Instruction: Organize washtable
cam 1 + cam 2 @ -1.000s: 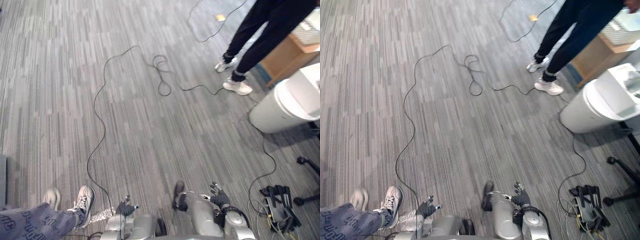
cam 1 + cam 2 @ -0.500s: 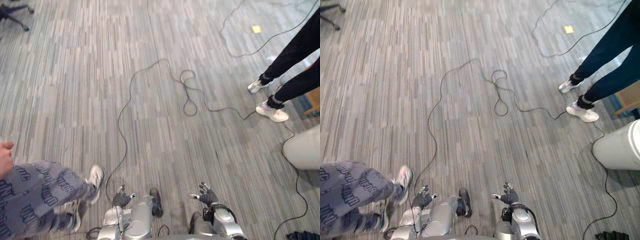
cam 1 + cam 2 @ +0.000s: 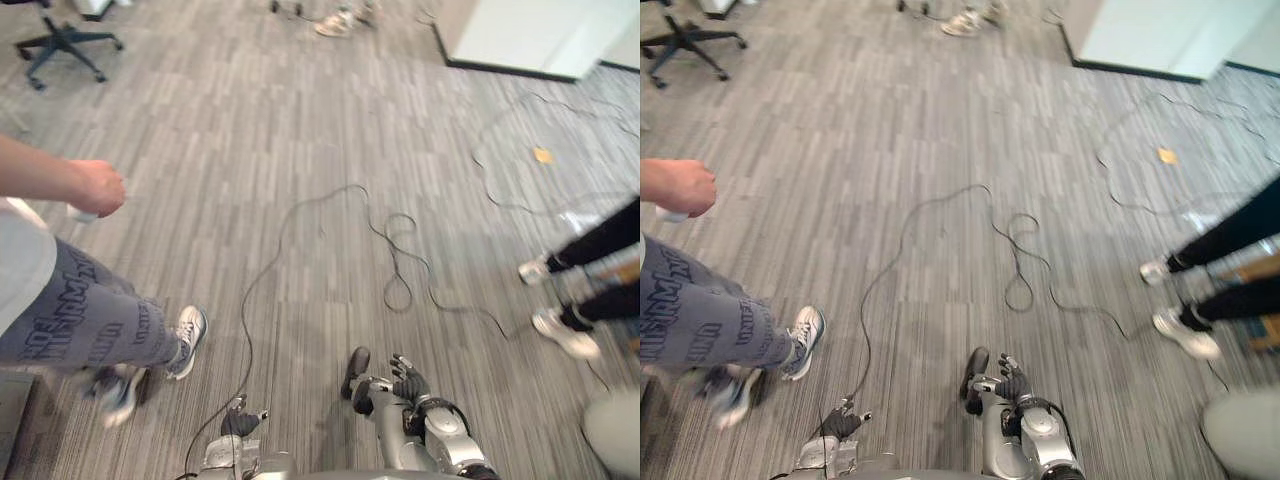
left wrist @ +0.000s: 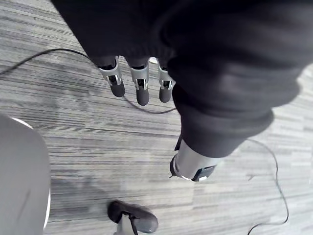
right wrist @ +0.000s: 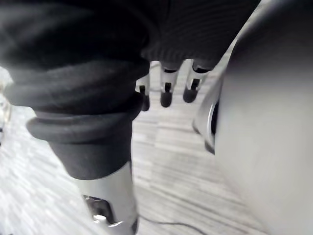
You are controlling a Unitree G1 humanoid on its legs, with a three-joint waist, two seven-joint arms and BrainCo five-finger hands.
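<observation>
My left hand (image 3: 240,422) hangs low at my side above the grey striped carpet (image 3: 300,130). Its fingers (image 4: 142,90) are straight and its thumb (image 4: 193,166) stands apart, with nothing held. My right hand (image 3: 408,385) hangs the same way on the other side. Its fingers (image 5: 166,95) are relaxed and its thumb (image 5: 110,205) is free of any object.
A person in patterned trousers (image 3: 90,320) and sneakers stands close on the left, one fist (image 3: 95,187) held out. Another person's legs (image 3: 590,260) are at the right. An office chair (image 3: 65,45), a white cabinet (image 3: 530,35) and a pale bin (image 3: 612,435) ring the floor.
The camera has swung up and left, so the whole picture has shifted. The person on the left has stepped nearer, an arm now in view. Both hands still hang open.
</observation>
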